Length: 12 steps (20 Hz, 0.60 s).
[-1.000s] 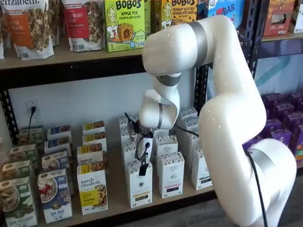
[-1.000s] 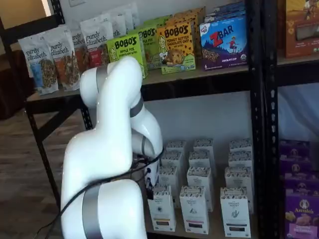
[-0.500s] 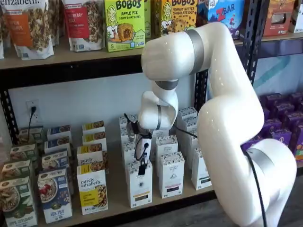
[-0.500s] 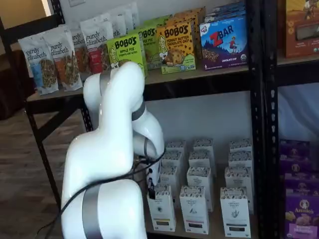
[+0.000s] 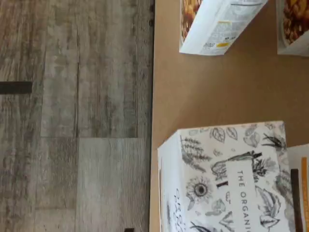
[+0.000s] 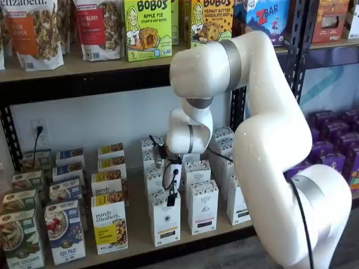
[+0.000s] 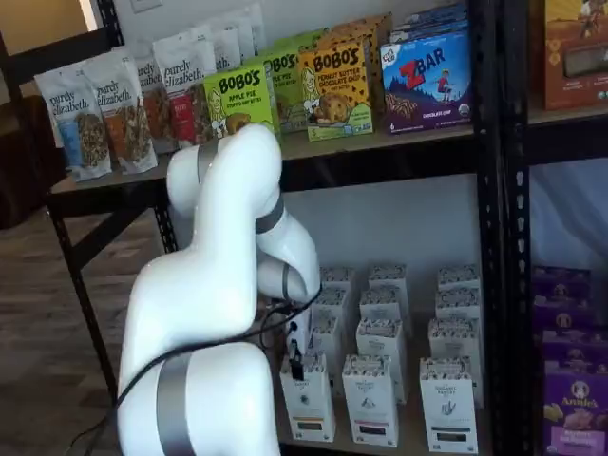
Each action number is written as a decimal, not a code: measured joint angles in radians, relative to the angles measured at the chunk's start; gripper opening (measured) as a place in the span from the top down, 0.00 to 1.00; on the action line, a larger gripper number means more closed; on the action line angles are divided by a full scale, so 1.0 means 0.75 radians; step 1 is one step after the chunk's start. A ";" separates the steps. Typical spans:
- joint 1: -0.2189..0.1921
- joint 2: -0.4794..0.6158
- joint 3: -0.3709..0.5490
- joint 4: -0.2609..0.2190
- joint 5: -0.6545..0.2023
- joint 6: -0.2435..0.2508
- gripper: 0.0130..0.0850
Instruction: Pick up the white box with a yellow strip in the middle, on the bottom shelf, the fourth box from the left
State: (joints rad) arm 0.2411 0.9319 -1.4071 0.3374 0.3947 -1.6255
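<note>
Gripper [image 6: 170, 197] just above front-row white box [image 6: 166, 217] near front edge of bottom shelf [image 6: 137, 241], fingers apart per wide setting though gap barely visible; best to centre over speckled top, descend straight, avoid nudging neighbouring carton [image 6: 202, 206], then clamp.

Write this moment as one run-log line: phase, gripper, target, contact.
phase: approach | gripper: just above the white box, jaw state unclear | target: front of the bottom shelf | contact: none visible
</note>
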 joint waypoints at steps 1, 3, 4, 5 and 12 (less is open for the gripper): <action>-0.003 0.006 -0.008 -0.010 0.003 0.006 0.00; -0.007 0.018 -0.022 -0.028 0.009 0.018 0.00; -0.009 0.024 -0.029 -0.035 0.013 0.024 0.00; -0.010 0.030 -0.037 -0.041 0.017 0.028 0.00; -0.006 0.090 -0.100 -0.071 0.023 0.059 0.00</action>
State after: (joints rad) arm 0.2369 0.9990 -1.4818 0.2839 0.4121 -1.5810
